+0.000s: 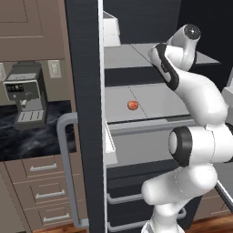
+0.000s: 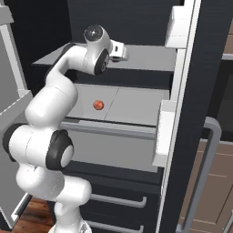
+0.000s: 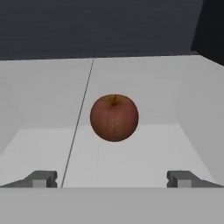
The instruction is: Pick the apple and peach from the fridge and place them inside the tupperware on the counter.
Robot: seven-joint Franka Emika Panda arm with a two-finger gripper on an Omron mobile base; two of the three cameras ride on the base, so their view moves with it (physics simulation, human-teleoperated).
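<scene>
In the hand view the apple, dark red-brown with a short stem, rests on a pale grey shelf of the fridge. My gripper is open and level with it; the fruit lies a short way ahead, centred between the fingertips and untouched. The peach, bright orange-red, sits alone on the shelf one level lower. In the right base view my hand reaches in over the upper shelf. The counter shows left of the fridge door. The tupperware is out of view.
The open fridge door with its curved grey handle stands between the arm and the counter. A coffee machine stands on the counter, above taupe drawers. Fridge drawers lie below the shelves.
</scene>
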